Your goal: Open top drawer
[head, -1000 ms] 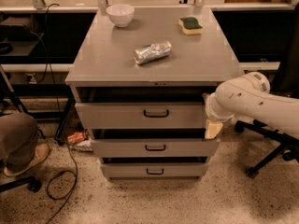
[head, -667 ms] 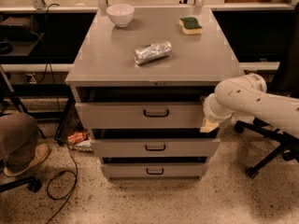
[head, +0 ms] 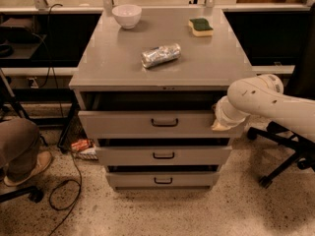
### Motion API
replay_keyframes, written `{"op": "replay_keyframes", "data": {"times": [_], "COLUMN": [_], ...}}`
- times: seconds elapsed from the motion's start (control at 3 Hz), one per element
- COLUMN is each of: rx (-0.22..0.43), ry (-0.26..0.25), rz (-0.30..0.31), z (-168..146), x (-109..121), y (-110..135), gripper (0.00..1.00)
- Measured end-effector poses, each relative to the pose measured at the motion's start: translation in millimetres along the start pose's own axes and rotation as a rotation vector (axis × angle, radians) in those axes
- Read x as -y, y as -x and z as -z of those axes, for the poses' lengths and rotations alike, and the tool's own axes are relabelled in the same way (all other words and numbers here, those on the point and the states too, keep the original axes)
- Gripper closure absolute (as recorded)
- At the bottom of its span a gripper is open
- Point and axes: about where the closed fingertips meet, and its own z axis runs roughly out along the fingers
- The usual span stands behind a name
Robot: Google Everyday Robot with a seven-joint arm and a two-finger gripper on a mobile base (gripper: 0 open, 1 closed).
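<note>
The gripper [head: 220, 125], at the top drawer's [head: 123, 124] right front corner, is mostly hidden behind its arm [head: 263, 100], which runs off the right edge, and the drawer's inside is lost in shadow.

The floor [head: 197, 215] is speckled terrazzo, pale with dark flecks. A grey metal desk [head: 113, 63] stands at centre. Behind it, dark open shelving [head: 44, 38] fills the left side and a dark panel [head: 266, 33] fills the right; a pale rail [head: 39, 72] runs below the shelving. A black cable [head: 78, 181] loops across the floor at lower left. A wheeled chair base [head: 285, 163] stands at right. Lighting is warm and dim. The hand [head: 220, 123] sits at the right end of the desk front.
</note>
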Motion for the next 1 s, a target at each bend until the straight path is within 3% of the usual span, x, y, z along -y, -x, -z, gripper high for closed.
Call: {"op": "replay_keyframes", "data": {"times": [0.33,0.67,1.0], "rx": [-0.003,-0.017,-0.017], "ry": [0.001,0.007,0.007], "rz": [-0.006,-0.037,-0.039], "z": [4.3,14.0,14.6], "x": [-1.5,-16.1,-16.6], "y": [0.2,-1.0,-0.9], "gripper": [1.0,1.0,1.0]}}
